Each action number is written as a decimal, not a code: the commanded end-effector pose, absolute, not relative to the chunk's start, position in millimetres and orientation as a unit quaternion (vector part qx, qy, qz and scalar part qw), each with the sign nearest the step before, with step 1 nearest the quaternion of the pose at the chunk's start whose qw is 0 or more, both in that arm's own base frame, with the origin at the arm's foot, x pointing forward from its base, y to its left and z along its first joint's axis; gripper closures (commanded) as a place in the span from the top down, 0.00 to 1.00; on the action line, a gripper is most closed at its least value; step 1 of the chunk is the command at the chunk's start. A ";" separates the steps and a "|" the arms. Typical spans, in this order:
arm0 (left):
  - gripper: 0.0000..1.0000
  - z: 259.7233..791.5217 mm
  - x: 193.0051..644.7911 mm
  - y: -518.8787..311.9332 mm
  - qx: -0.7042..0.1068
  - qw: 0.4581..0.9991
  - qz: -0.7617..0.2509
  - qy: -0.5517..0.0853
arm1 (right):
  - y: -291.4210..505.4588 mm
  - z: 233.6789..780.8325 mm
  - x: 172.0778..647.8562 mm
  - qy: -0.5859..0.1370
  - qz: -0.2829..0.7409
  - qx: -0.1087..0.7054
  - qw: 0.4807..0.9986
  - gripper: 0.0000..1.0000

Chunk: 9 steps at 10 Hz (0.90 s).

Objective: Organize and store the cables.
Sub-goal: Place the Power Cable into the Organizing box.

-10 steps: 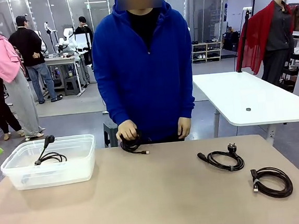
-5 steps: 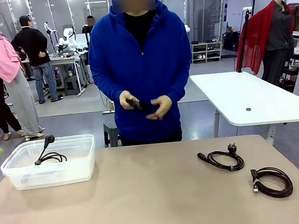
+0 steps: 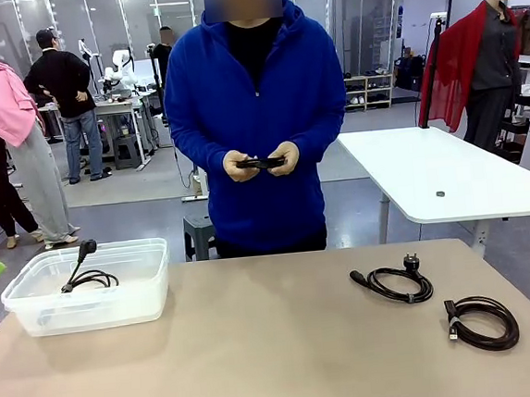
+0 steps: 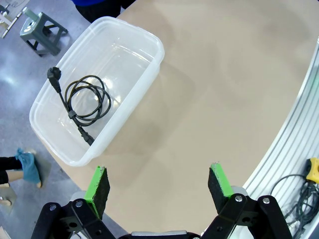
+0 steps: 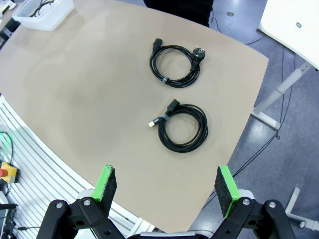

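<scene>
Front view: the person's hands (image 3: 283,158) grasp a coiled cable (image 3: 260,163) at chest height, so I judge that bundling is the step in hand. Left wrist view: my left gripper (image 4: 159,186) hangs spread and empty near the bin (image 4: 158,52), which holds one stored cable (image 4: 85,102). Right wrist view: my right gripper (image 5: 167,185), also spread and empty, hovers above the plug cable (image 5: 174,64) and the nearer cable (image 5: 183,127). Next I'd descend on one.

A white table (image 3: 430,170) stands on grey floor (image 3: 134,187) before glass partitions (image 3: 361,23).
</scene>
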<state>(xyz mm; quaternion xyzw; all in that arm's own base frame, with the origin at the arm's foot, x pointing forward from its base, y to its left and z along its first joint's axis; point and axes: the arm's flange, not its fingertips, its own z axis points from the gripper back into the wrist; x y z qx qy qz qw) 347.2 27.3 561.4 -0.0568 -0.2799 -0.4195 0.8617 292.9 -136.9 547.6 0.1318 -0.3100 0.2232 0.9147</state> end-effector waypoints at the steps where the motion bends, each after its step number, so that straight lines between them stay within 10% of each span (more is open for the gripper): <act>1: 1.00 562.7 346.4 25.5 -0.051 0.862 -0.421 -0.279 | -136.8 547.7 292.9 -0.310 0.223 0.132 0.915 1.00; 9: 1.00 562.7 346.4 25.5 -0.051 0.862 -0.421 -0.279 | -119.0 548.8 326.0 -0.278 0.263 0.087 0.920 1.00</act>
